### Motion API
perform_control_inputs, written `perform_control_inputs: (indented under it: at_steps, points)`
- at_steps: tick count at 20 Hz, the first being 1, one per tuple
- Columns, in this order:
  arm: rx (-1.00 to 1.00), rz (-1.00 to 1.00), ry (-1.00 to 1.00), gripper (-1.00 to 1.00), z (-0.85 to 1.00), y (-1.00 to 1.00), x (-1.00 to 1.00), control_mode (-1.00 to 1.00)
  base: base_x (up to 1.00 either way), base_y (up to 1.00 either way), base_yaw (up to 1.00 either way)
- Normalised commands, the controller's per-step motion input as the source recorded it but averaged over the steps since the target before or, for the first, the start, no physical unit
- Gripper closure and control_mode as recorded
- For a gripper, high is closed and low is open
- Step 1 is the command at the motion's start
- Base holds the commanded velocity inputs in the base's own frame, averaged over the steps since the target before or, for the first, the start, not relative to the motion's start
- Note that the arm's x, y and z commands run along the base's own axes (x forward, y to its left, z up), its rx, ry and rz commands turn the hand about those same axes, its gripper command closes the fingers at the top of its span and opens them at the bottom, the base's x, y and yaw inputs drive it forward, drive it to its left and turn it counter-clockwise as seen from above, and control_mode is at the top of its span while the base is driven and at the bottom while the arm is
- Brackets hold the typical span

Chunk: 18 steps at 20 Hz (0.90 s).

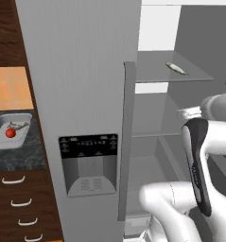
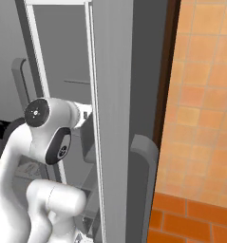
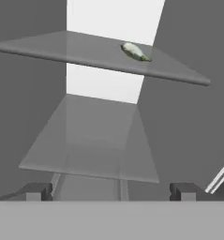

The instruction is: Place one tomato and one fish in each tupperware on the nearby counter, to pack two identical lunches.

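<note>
Hand view looks into the open refrigerator, where a slim silver-grey fish [image 3: 135,51] lies on the upper glass shelf [image 3: 85,51], toward its far right; a lower glass shelf [image 3: 85,150] sits beneath it, bare; the gripper [image 3: 111,191] has its two dark fingertips [image 3: 36,191] spread wide apart (as wide as they go) with nothing between them. Left base view shows the same fish [image 1: 176,68] on the upper shelf [image 1: 157,73] inside the fridge, past the grey door [image 1: 81,94] with its ice dispenser [image 1: 89,164]; at far left, on the black-grey speckled counter [image 1: 29,156], a light grey tupperware [image 1: 1,137] holds a red tomato [image 1: 10,133] and a second fish [image 1: 20,125] just beside it; dark wood drawers [image 1: 24,208] with curved silver handles sit below.
</note>
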Motion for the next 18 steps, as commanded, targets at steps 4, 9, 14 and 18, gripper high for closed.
perform_control_inputs:
  at_steps: [4,9,14,18]
  points:
    - [-0.08,-0.08,-0.21,-1.0,1.0,0.14,0.38,-1.0,0.0,0.0,0.0]
    - [-0.01,-0.09,0.09,-1.0,1.0,0.0,0.31,-1.0,0.0,0.0,0.0]
    - [0.0,0.0,0.45,-1.0,0.64,-0.04,0.58,-1.0,0.0,0.0,0.0]
    - [0.01,0.0,0.02,-1.0,-0.15,-0.16,0.62,-1.0,0.0,0.0,0.0]
